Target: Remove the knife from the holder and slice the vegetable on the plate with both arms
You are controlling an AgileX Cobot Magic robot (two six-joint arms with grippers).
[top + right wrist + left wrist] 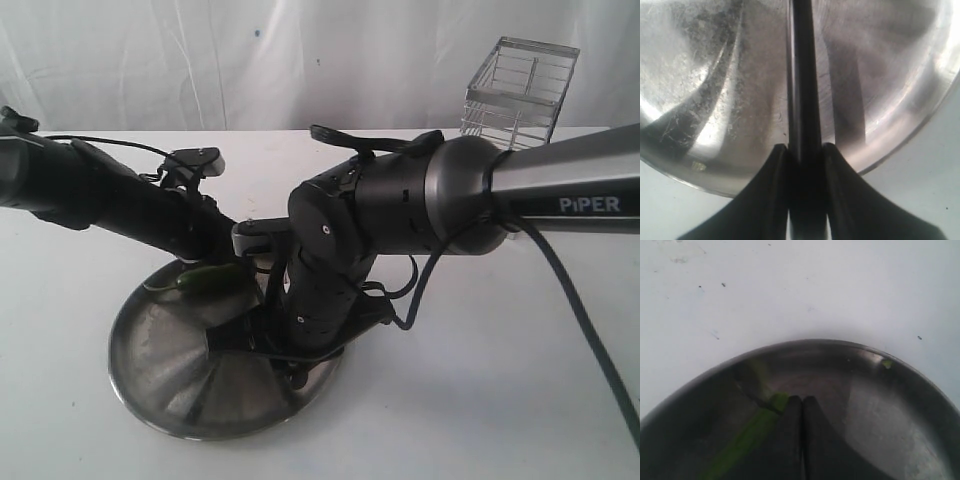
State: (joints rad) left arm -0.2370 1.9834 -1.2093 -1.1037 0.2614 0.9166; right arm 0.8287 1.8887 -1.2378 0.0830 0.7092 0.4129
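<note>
With both arms over the plate (pixel 150 395): right gripper (pixel 804 155) clamping knife (pixel 802 75), left gripper (pixel 802 407) shut beside vegetable (pixel 200 280).

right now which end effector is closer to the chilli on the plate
Left. The left end effector sits shut right beside the chilli at the plate's far rim. The right end effector, clamping the knife, is farther off over the plate's middle.
</note>
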